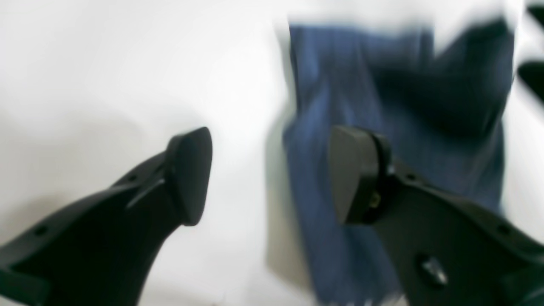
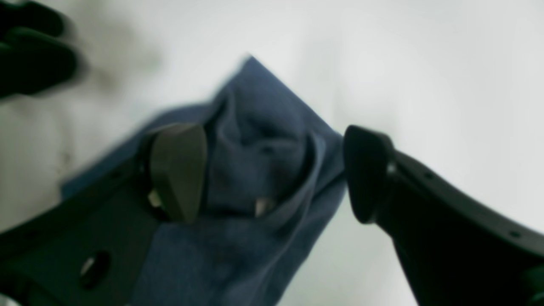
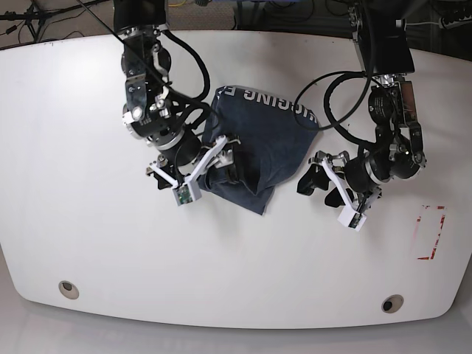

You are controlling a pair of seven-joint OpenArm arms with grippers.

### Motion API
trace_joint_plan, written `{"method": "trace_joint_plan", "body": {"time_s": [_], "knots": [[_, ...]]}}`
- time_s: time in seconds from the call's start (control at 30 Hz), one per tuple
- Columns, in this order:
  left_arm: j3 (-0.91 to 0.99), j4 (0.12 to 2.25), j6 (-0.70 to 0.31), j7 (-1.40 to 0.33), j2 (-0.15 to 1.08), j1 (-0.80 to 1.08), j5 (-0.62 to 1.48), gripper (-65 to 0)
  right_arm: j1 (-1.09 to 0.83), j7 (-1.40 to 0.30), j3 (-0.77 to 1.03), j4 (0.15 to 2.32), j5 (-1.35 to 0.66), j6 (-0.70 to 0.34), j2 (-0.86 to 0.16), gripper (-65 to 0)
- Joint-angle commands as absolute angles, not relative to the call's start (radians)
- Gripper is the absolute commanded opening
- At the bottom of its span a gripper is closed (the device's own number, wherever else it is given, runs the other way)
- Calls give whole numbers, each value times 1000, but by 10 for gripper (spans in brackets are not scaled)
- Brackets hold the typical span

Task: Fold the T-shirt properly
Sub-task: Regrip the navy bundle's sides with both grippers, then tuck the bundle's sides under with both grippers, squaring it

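Note:
The dark navy T-shirt (image 3: pixel 269 144) lies bunched and partly folded at the table's middle, its white lettering (image 3: pixel 265 99) along the far edge. My right gripper (image 3: pixel 225 158) is at the shirt's left side. In the right wrist view that gripper (image 2: pixel 272 172) stands open, wide jaws straddling a raised fold of the T-shirt (image 2: pixel 255 127) with the collar and a small white tag (image 2: pixel 262 206). My left gripper (image 3: pixel 318 186) hangs just off the shirt's right edge. In its wrist view the gripper (image 1: pixel 272 174) is open with one finger (image 1: pixel 352 174) over the blurred T-shirt (image 1: pixel 382 97).
The white table (image 3: pixel 88 221) has a red rectangle mark (image 3: pixel 430 232) near its right edge and two round holes (image 3: pixel 68 289) along the front. Cables run along the far edge. The other arm's dark gripper shows at the corner of each wrist view (image 2: pixel 29 59).

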State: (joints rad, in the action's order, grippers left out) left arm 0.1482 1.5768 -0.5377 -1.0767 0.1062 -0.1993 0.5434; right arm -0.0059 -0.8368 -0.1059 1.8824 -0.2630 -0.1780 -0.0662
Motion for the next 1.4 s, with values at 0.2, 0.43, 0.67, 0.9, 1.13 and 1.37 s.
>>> {"method": "trace_joint_plan", "body": {"time_s": [0.2,0.43,0.67,0.9,1.13,1.37], "knots": [[151,1580,-512,-1064,107,-226,562,-229,67,-812,-31,1745,-341,-197,-107,-179],[150,1577,-512,-1063,73,-226,562,-229,61,-808,-30,1699,-341,-266,-108,-371],[145,1560,-506,-987,16,-239,555,-229,47,-812,-30,1681,-343,-312,-94,-458],[97,1434,-506,-886,2,-246,555,-229,30,-812,5,1695,-424,-311,-64,-276],[35,1290,-504,-768,5,-268,555,-226,22,-812,41,1696,-541,-309,-64,-216],[13,1205,-509,-763,4,-280,556,-228,24,-812,68,1690,-587,-308,-65,-219]]}}
